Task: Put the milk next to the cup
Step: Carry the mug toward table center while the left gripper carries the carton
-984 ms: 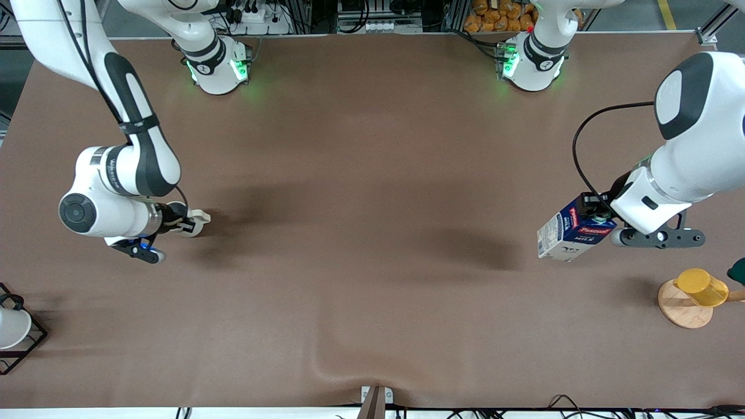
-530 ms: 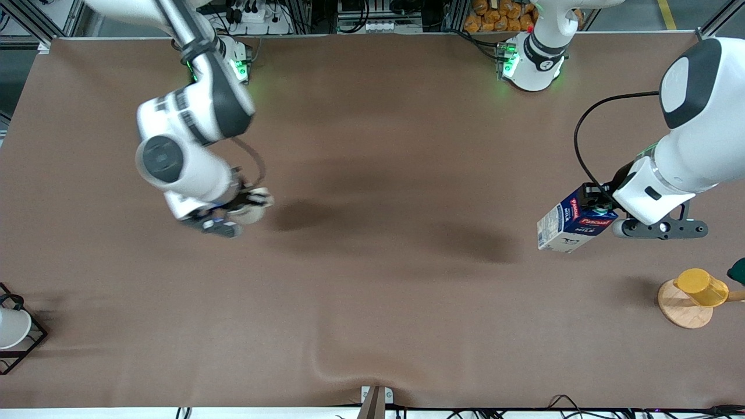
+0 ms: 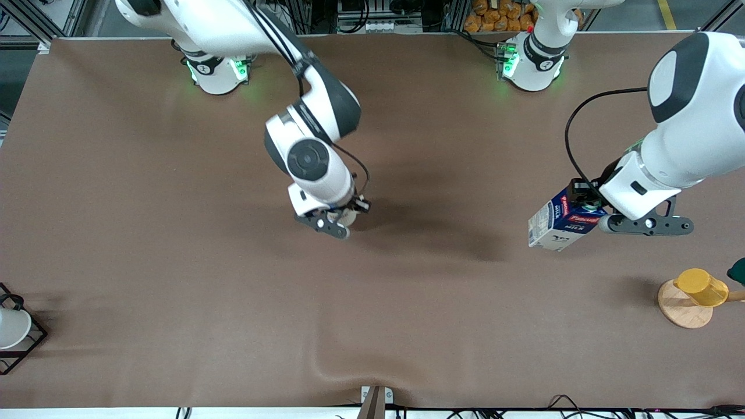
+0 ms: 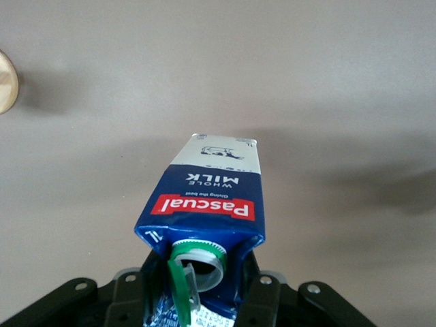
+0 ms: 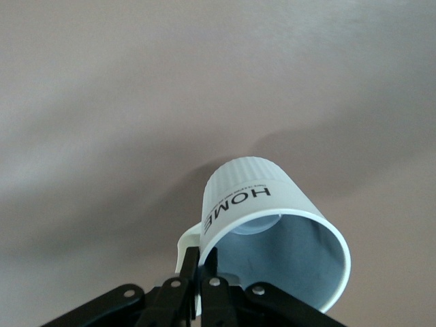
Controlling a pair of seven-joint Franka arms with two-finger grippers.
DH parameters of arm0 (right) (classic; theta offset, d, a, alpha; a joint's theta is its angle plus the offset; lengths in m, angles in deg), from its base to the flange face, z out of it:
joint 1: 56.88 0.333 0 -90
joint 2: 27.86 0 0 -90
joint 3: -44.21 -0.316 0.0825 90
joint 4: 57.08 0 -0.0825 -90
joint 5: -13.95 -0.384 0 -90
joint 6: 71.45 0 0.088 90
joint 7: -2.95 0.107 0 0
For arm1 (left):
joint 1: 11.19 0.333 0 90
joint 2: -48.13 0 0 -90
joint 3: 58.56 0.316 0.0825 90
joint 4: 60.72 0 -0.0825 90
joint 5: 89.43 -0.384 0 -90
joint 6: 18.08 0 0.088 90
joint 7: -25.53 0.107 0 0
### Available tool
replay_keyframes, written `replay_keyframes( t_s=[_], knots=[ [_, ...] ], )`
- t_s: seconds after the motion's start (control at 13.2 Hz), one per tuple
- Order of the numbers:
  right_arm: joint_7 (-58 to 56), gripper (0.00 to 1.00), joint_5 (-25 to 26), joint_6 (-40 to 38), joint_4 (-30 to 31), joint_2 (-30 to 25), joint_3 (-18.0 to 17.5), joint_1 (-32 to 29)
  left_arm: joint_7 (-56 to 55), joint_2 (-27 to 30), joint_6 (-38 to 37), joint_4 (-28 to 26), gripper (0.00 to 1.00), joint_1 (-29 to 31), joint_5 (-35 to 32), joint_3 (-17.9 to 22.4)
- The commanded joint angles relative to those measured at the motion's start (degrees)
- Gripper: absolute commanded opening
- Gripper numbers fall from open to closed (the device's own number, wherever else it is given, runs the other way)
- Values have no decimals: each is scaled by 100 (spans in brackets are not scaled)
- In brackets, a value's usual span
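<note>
Since the earlier frames, right gripper (image 3: 343,216), pinched on the cup (image 5: 272,228) rim, has swung to mid-table. Left gripper (image 3: 588,206), well apart toward the left arm's end, clamps the milk (image 3: 559,224) at its gable, tilted aloft. Carton: light, crushable; hold top gently.

Glossy printed carton milk (image 4: 204,197), smooth glazed ceramic cup (image 5: 272,231), matt brown cloth-like table (image 3: 174,302), wooden disc (image 3: 681,305).
</note>
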Motion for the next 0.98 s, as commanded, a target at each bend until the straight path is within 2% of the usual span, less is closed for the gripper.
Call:
replay_keyframes(
  t_s=[0.0,0.3,0.68,0.91],
  knots=[
    [416,0,-145,135,-454,480,53,42,-201,54,-81,-36,14,-10,101,-84],
    [479,0,-145,66,-445,463,53,77,-402,45,-81,-9,14,-71,101,-242],
    [558,0,-144,-278,-427,454,53,209,-1446,37,-98,-53,19,-71,101,-1032],
    [620,0,-145,-216,-366,516,53,209,-1941,-25,-107,-80,19,-124,101,-1227]
  ],
)
